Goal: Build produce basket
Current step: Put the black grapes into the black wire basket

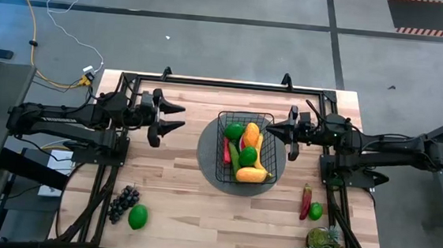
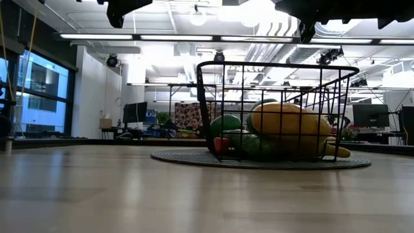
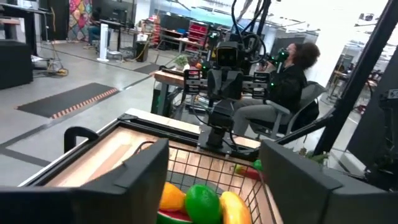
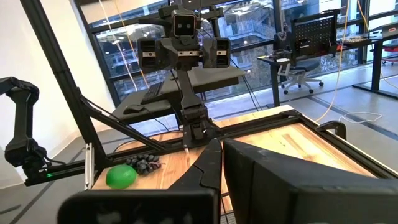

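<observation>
Grapes (image 1: 123,201), green fruit (image 1: 138,216), chili (image 1: 306,200) outside basket (image 1: 273,119)

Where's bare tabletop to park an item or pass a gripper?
Free: the wood between the left gripper and the round mat, and the front-centre strip between the green fruit beside the grapes and the chili. Crowded: the basket, nearly full, and the front-right corner around the leafy plant.

High view looks straight down; low view skims the table (image 2: 129,194) — both share the basket (image 1: 246,147); wrist views face each other.
</observation>
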`<move>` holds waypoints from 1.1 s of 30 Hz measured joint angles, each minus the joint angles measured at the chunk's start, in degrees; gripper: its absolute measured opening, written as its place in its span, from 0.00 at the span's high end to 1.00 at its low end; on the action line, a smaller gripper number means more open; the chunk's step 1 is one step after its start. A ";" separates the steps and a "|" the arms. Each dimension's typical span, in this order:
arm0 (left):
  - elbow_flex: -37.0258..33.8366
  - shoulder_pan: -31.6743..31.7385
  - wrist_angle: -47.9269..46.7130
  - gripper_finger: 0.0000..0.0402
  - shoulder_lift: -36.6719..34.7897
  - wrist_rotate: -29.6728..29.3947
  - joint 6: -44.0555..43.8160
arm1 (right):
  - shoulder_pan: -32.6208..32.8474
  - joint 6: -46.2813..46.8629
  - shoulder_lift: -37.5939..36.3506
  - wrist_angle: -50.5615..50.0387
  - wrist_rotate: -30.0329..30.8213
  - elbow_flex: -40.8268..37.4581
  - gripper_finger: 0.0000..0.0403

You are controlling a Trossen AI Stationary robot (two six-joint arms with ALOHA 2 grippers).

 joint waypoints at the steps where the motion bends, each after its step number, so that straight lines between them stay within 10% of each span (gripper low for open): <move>1: -0.02 0.00 -0.01 0.37 0.00 -0.40 -0.41 | 0.02 -0.04 0.00 0.00 0.00 0.00 1.00; 17: 3.89 -0.18 -4.64 0.19 1.10 -2.41 -7.72 | 0.00 0.36 0.00 0.00 0.02 0.00 1.00; 26: 22.61 -7.21 -46.55 0.19 11.56 -0.08 -17.62 | 0.02 0.32 0.00 -1.76 0.02 0.02 1.00; 33: 21.67 -19.58 -66.82 0.19 17.69 3.98 -38.66 | 0.01 0.33 0.00 -3.53 0.02 0.02 1.00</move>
